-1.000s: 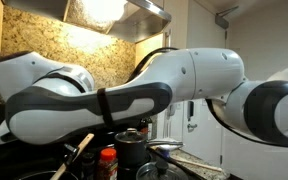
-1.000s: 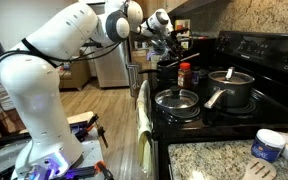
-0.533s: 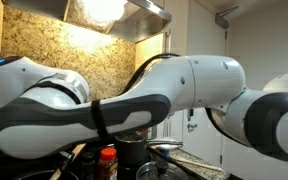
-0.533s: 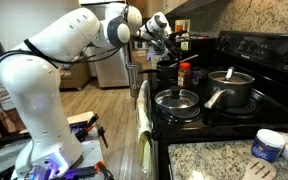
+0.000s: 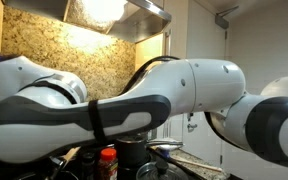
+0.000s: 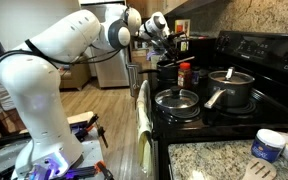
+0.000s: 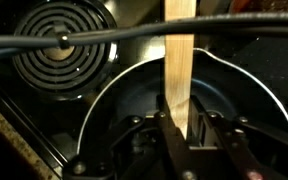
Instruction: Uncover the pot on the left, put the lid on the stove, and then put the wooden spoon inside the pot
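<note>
Wooden spoon [image 7: 180, 60], light, stiff, a bit slick: my gripper [image 7: 191, 135] pinches its handle directly above the pot [image 7: 124, 100].

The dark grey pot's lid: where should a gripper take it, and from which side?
I would take the knob at the centre of the dark lid, coming straight down from above. The dark lid lies flat on the dark grey pot, and only the upright knob stands proud for jaws to close around.

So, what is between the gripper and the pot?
Only the spoon. In the wrist view the gripper is shut on it over the open pot, and nothing else shows between them.
</note>
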